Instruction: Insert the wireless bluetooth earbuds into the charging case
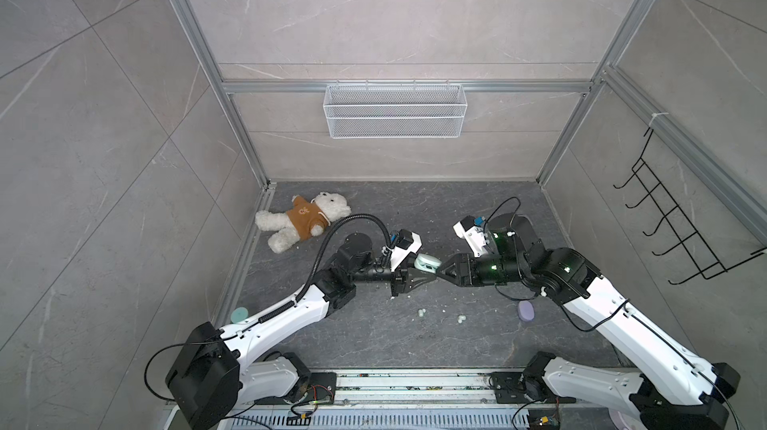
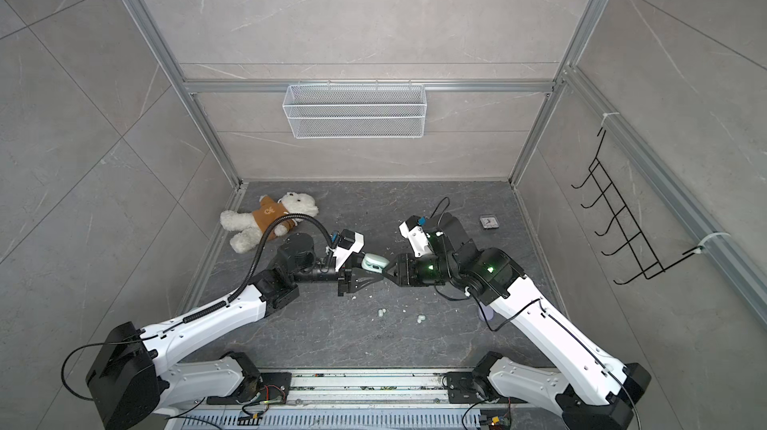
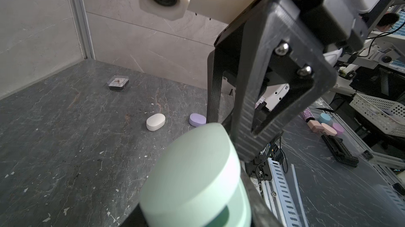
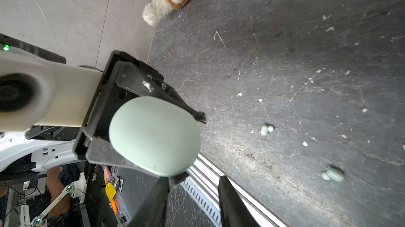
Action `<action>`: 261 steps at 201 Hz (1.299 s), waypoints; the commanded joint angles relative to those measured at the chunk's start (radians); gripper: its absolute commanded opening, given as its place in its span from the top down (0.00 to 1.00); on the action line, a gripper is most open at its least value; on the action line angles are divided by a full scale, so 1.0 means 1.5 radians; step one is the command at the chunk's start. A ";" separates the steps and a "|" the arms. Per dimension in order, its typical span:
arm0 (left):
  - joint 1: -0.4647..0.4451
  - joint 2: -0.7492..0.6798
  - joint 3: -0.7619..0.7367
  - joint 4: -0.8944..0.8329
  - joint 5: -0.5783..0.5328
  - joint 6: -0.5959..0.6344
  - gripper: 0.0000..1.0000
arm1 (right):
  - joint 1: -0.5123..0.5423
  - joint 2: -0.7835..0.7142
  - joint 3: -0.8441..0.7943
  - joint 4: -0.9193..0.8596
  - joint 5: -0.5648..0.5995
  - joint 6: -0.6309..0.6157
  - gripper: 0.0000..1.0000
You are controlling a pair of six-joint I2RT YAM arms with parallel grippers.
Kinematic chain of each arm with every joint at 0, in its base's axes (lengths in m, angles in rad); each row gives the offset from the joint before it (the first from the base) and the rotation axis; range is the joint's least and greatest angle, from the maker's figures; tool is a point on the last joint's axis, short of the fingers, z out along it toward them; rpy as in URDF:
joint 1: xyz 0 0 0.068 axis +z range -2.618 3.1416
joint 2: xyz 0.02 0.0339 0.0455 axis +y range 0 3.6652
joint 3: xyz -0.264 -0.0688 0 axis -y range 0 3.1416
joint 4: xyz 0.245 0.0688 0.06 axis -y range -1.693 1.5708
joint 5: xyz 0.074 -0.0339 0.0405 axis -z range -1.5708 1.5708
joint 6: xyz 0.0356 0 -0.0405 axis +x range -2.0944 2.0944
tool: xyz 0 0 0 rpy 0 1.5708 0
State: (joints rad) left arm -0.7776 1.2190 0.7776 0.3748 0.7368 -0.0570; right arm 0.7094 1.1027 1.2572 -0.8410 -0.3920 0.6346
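Robot at work: we see the left gripper [image 1: 429, 271] clamped on the mint-green charging case [image 4: 153, 136], a smooth, matte, pebble-shaped shell held clear of the table [image 1: 373, 336] between black plastic fingers [image 4: 166, 94]. A paler band rings the case where lid meets body. The right gripper [image 4: 194, 178] faces it tip to tip, its tapered black fingers parted by a narrow gap with nothing between them (one tip sits right at the case's rounded edge; we cannot tell whether it touches). Two earbuds [image 4: 266, 130], tiny mint beans with white tips, lie loose and near each other on the table, on the robot's side of both grippers. The tabletop is dark grey, veined like stone and flecked with white crumbs. A white case [image 3: 155, 122] and a lilac case [image 3: 197, 119], both rounded pebbles, rest close together on it. A fluffy white teddy bear [image 1: 303, 220] in a brown top sprawls near the far left corner, and a white wire basket [image 1: 394, 110] hangs on the back wall.
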 commanded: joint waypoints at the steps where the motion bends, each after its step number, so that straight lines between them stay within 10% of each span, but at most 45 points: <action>1: -0.002 0.005 0.029 0.025 0.028 0.012 0.74 | 0.010 0.008 0.029 -0.028 -0.002 -0.018 0.60; 261: -0.003 -0.024 0.023 0.041 0.089 0.002 0.72 | 0.013 0.097 0.176 -0.107 0.130 -0.046 0.58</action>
State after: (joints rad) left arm -0.7788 1.2251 0.7822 0.3676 0.8253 -0.0582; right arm 0.7219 1.2354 1.5032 -0.9501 -0.2226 0.5823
